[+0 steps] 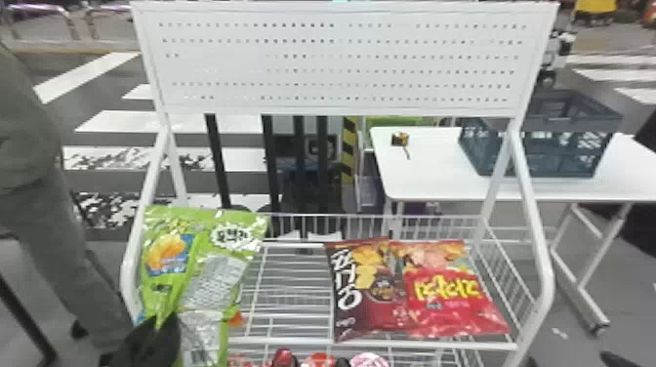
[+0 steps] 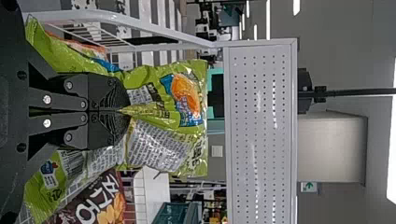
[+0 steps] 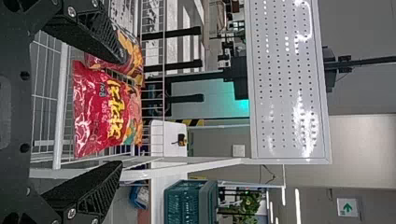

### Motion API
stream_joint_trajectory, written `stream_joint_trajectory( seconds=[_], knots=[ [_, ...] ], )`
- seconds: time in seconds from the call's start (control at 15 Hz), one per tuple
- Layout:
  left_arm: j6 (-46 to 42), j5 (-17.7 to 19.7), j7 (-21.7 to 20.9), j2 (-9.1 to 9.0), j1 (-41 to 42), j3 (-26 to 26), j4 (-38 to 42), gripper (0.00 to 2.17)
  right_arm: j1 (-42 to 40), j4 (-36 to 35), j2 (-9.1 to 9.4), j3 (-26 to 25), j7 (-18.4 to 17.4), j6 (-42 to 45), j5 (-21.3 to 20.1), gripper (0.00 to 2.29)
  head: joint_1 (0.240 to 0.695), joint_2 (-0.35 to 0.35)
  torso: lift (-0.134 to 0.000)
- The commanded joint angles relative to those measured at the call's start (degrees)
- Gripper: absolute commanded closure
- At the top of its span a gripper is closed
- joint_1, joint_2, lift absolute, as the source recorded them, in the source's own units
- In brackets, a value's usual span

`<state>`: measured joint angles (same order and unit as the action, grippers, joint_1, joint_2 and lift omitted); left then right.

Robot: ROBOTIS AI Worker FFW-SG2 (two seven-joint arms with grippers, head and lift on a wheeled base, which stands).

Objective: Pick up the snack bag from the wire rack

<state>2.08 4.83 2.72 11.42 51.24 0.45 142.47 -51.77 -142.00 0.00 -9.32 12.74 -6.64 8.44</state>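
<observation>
Status: grasp complete. The left gripper (image 2: 127,111) is closed on the bright green, glossy plastic snack bag (image 1: 205,266), pinching its middle between both fingers. The bag stands upright in the lower left of the frame in the head view, its top creased and its foot running past the bottom edge. The lift has not started yet; full clearance from the white wire rack (image 1: 293,340) cannot be confirmed. Left to do, as judged: raise the bag until its foot clears the front rail, then draw it away. The right gripper (image 3: 122,112) is open, fingers wide apart, holding nothing, near the bagged goods on the shelf.

Count:
- Green snack bag: one, gripped. A second behind it cannot be ruled out.
- Dark maroon-and-black snack bag (image 1: 368,288): one, lower centre of the head view.
- Bright red snack bag (image 1: 451,302): one, beside the maroon bag.
- Red-and-white packages (image 1: 284,358): several, at the bottom edge; exact number cannot be told.
- Wire rack: one.
- Grippers: two.
</observation>
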Motion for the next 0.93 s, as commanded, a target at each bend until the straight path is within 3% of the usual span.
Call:
stream_joint_trajectory(
  seconds=[0.0,0.53,0.73,0.87],
  knots=[
    [0.17,0.00,0.00,0.00,0.00,-0.01,0.00,1.82,0.00,-0.03,0.05,0.00,0.00,0.00,0.00,0.13,0.499,0.000,0.000],
    [0.00,0.00,0.00,0.18,0.09,-0.01,0.17,1.82,0.00,-0.30,0.05,-0.09,-0.09,0.18,0.26,0.13,0.499,0.000,0.000],
    [0.00,-0.35,0.00,0.18,0.27,-0.63,0.26,1.82,9.05,8.23,0.05,1.05,-1.76,2.64,-1.49,0.13,0.499,0.000,0.000],
    [0.00,-0.61,0.00,0.09,0.27,-0.98,0.26,1.82,18.02,14.73,0.05,2.37,-1.76,-1.93,-2.20,0.13,0.499,0.000,0.000]
  ],
)
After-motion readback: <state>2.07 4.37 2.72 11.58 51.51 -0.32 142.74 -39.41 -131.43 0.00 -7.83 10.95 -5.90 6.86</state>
